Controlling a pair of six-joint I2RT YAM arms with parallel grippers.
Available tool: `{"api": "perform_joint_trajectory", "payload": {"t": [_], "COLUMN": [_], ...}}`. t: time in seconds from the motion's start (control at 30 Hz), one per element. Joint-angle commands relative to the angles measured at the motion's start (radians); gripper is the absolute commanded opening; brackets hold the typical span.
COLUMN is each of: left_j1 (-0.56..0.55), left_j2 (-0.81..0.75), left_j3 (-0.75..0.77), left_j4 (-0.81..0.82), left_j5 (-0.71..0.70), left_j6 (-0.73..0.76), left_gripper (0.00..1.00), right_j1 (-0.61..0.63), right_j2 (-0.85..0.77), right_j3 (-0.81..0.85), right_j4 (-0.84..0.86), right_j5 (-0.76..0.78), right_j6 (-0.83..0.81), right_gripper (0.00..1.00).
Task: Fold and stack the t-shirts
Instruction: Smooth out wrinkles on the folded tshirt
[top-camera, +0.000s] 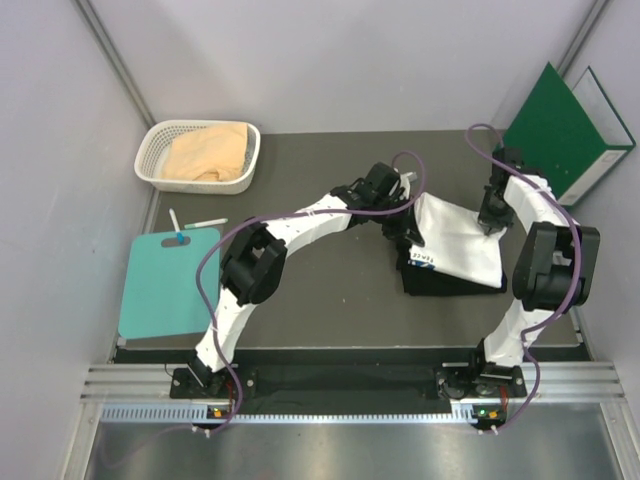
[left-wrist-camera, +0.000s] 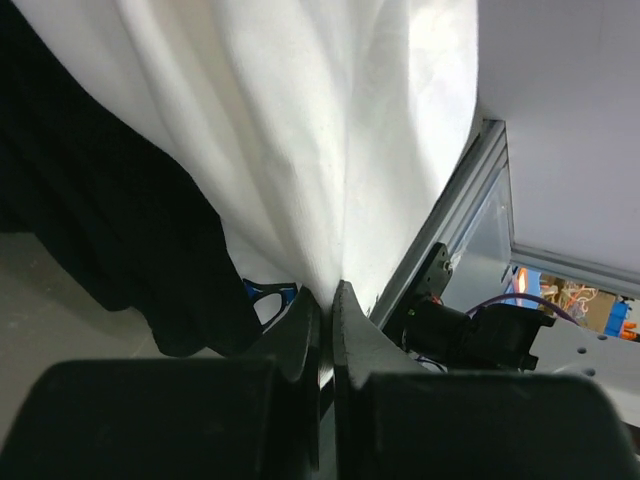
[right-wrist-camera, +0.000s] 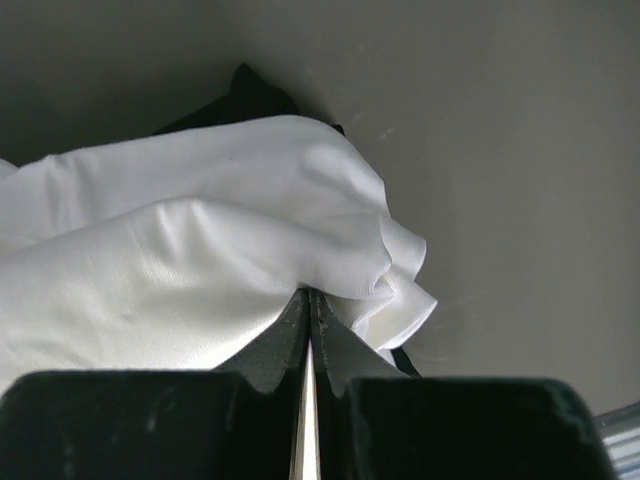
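While a tan-peach t-shirt (top-camera: 205, 155) is left bunched in a white basket (top-camera: 150, 165) at the table's (top-camera: 330, 290) far left corner, a white t-shirt (top-camera: 460, 240) is gripped at two sides right of centre, where it is spread over a black t-shirt (top-camera: 450, 283). A teal board (top-camera: 170, 285) is seen lying flat at the left edge, nearer than the basket. Further right, the left gripper (top-camera: 405, 232) is placed at the white t-shirt's left edge and the right gripper (top-camera: 490, 222) at its far right corner. A green binder (top-camera: 565, 135) is propped against the right wall.

From overhead, neither pair of jaws can be made out beneath the wrists, so the grip is not readable there. It is settled by the wrist cameras. In the left wrist view, the left gripper (left-wrist-camera: 325, 292) is shown clamped on a fold of white cloth that fills the upper frame, with the black t-shirt (left-wrist-camera: 100, 220) seen dark at the left and a scrap of blue print (left-wrist-camera: 268, 295) caught just beside the fingers. In the right wrist view, the right gripper (right-wrist-camera: 308, 292) is shown pinched tight on a bunched corner of the white t-shirt (right-wrist-camera: 200, 260), and the black t-shirt (right-wrist-camera: 250, 95) is glimpsed behind it on the grey table.
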Motion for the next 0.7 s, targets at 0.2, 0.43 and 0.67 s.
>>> {"api": "perform_joint_trajectory", "payload": {"t": [0.2,0.43,0.67], "left_j1": [-0.044,-0.051,-0.041], "left_j2": [-0.111,-0.057,-0.057], "left_j3": [-0.063,-0.046,-0.046], "left_j4": [-0.015,-0.091,-0.268], "left_j5": [0.07,0.087,0.012], "left_j6": [0.051,0.091,0.192], "left_gripper": [0.0,0.0,0.99], "right_j1": [-0.017,-0.014,0.028], "right_j2": [0.052,0.064,-0.019], "right_j3": [0.083,0.08,0.141], "right_j4": [0.049,0.048,-0.004], "right_j5": [-0.046,-0.048,-0.075], "right_j6": [-0.033,-0.035,-0.038], "right_gripper": [0.0,0.0,0.0]}}
